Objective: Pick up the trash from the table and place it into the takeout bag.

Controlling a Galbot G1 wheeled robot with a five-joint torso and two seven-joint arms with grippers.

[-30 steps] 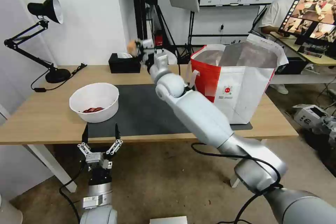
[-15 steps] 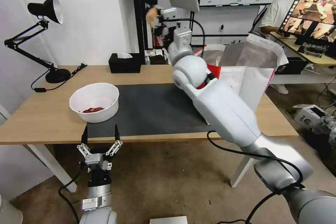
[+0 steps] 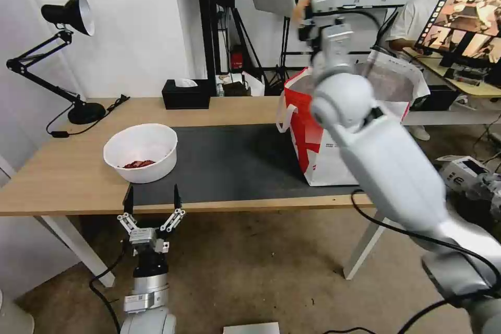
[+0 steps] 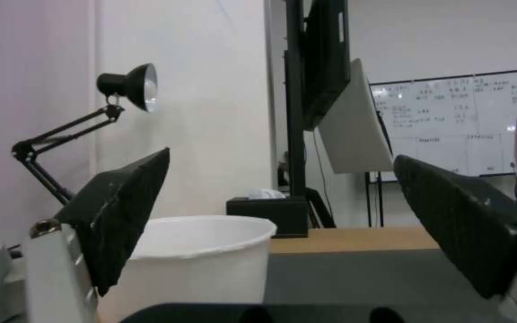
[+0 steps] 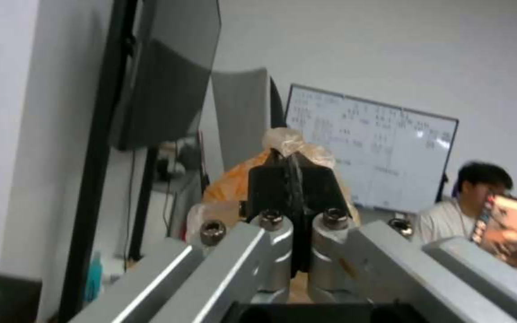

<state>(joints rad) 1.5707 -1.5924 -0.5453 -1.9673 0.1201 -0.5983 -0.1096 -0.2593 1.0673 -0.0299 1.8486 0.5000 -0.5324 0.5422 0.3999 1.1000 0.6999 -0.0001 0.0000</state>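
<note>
Head view: the right arm rears up through the right half of the frame, its right gripper (image 3: pixel 308 10) near the top centre, above the near-left part of the open mouth of the takeout bag (image 3: pixel 318 151). A tan lump (image 3: pixel 299 9) shows at the gripper's left side, pinched in the jaws. The bag stands on the right end of the light-wood table (image 3: pixel 62 177), its base partly on the dark grey mat (image 3: pixel 229 162). Left of centre, the white plastic bowl (image 3: pixel 141 152) with reddish scraps sits at the mat's left edge. The left gripper (image 3: pixel 152 203) hangs low at lower left, just before the table's front edge, jaws spread wide and empty.

The step in hand looks like the carry to the bag. The next move calls for bringing the lump squarely over the foil-lined opening, lowering it clear of the rim, then letting go.

Left wrist view: the two black pads stand far apart at the frame's sides, nothing between them; the white bowl (image 4: pixel 199 260) lies just ahead at lower left, level with the pads.

Right wrist view: at centre, the black pads are closed tight on the orange-tan lump (image 5: pixel 234 190), its crinkled clear wrap bulging above and to the left of the fingertips.
</note>
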